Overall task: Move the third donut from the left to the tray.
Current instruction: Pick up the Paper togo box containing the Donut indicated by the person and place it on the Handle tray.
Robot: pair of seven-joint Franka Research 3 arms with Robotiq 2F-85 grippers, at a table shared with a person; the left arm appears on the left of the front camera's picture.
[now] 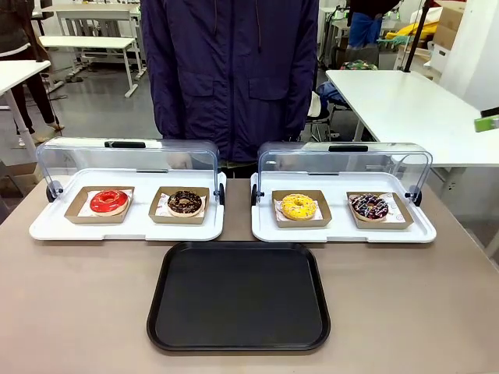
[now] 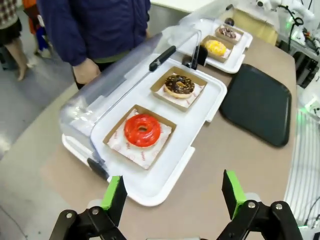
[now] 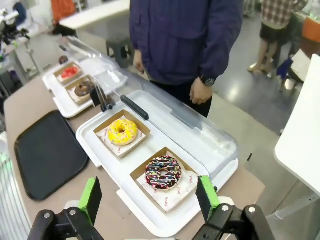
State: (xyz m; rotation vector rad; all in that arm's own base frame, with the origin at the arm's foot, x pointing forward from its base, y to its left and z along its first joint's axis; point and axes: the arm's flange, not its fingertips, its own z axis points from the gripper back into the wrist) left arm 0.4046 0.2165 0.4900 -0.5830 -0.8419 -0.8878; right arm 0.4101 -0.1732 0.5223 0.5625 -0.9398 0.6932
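Front view: the yellow donut (image 1: 298,206) sits in the white tray (image 1: 343,231) on the robot's right, with the black tray (image 1: 238,300) just in front of it.
The donut lies flat, hole up, on white paper in a square cardboard holder (image 1: 278,195) set square to the white tray's edges (it is a ring, so it has no long axis). A sprinkled chocolate donut (image 1: 369,206) sits beside it, farther right. The clear lid (image 1: 343,160) stands swung back behind both, and a person (image 1: 230,70) stands close at the far edge. A red donut (image 1: 108,201) and a dark donut (image 1: 185,202) fill the other tray. The left gripper (image 2: 174,192) and right gripper (image 3: 149,192) each hang above the table with fingers wide apart, holding nothing.
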